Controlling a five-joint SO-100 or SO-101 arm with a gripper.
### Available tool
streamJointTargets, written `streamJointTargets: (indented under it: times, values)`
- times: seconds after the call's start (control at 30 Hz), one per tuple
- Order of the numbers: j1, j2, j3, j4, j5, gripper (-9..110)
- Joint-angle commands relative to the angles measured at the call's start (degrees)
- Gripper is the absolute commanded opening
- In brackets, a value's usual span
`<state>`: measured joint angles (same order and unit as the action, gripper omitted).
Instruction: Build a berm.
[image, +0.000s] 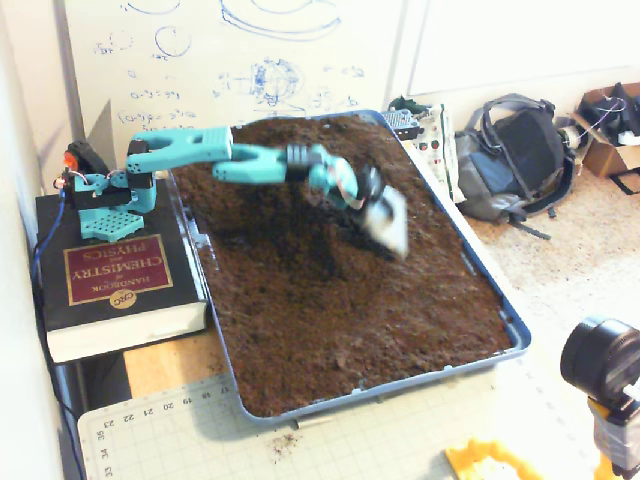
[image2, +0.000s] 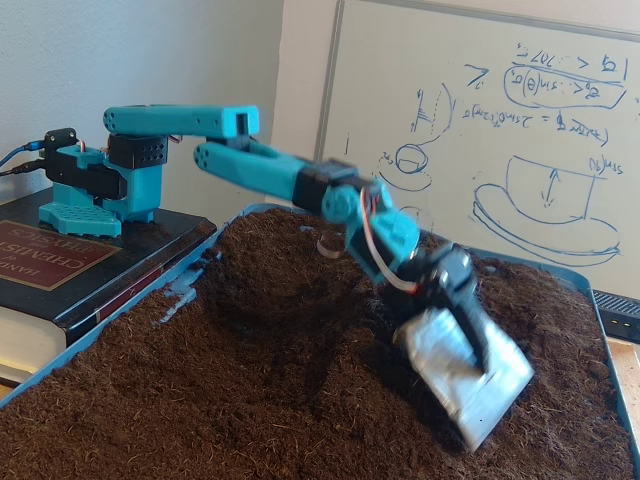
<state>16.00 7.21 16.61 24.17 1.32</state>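
One berm (image2: 290, 300) beneath the jaws (image2: 470, 385)

One fixed view looks down from high above the tray (image: 520, 340), another sits low and close at its rim (image2: 100, 325); both share the soil and arm

A lab or office corner — a whiteboard (image2: 480, 130) of sketched diagrams, a chemistry handbook (image: 115, 290) under the arm's base, a backpack (image: 515, 160) on the floor.
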Motion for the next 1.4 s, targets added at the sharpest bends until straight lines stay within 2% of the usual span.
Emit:
streamJointTargets:
  times: [0.0,0.33,0.87,1.13,1.37]
  values:
    - [0.97,1.49,-5.71,0.0,-0.44,1]
    - [0.7,2.11,3.08,0.0,-0.7,1]
    - [-1.14,23.64,31.9,0.09,-0.79,0]
    - [-0.44,31.99,45.62,0.09,-11.95,0]
    - [-0.35,38.23,50.71,0.09,-12.57,0]
